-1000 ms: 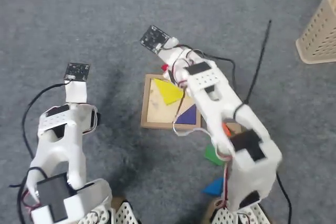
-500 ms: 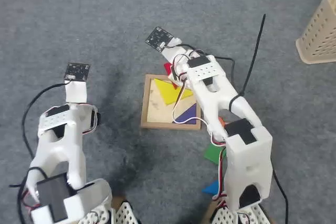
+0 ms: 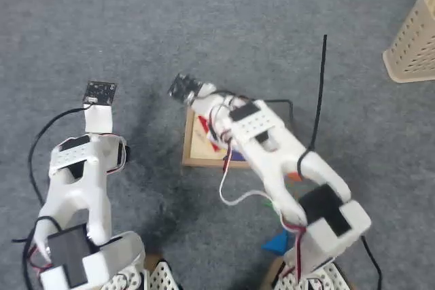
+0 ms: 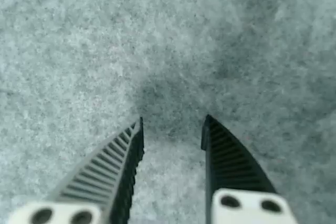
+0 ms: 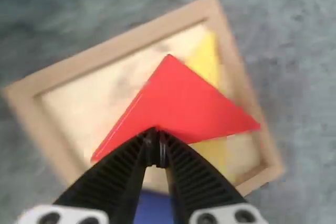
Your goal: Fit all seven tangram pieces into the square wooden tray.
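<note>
The square wooden tray (image 5: 126,40) lies on grey carpet, its left rim (image 3: 186,142) free of the right arm. My right gripper (image 5: 157,141) is shut on the long edge of a red triangle (image 5: 178,103) and holds it over the tray. Under the triangle lies a yellow piece (image 5: 211,59), and a purple piece (image 5: 149,209) sits in the tray nearer the arm. From above, the red triangle (image 3: 204,130) shows below the right wrist, with the purple piece (image 3: 235,157) at the tray's near edge. My left gripper (image 4: 172,129) is open over bare carpet.
A blue piece (image 3: 277,241), a sliver of green (image 3: 269,203) and a bit of orange (image 3: 294,176) lie on the carpet beside the right arm. A slatted beige basket (image 3: 413,39) stands at the far right. A black cable (image 3: 319,86) rises to the right of the tray.
The right arm has swung left and nearer with the red triangle, from the tray's far edge to over its left part, now hiding the yellow piece from above. The left arm is still.
</note>
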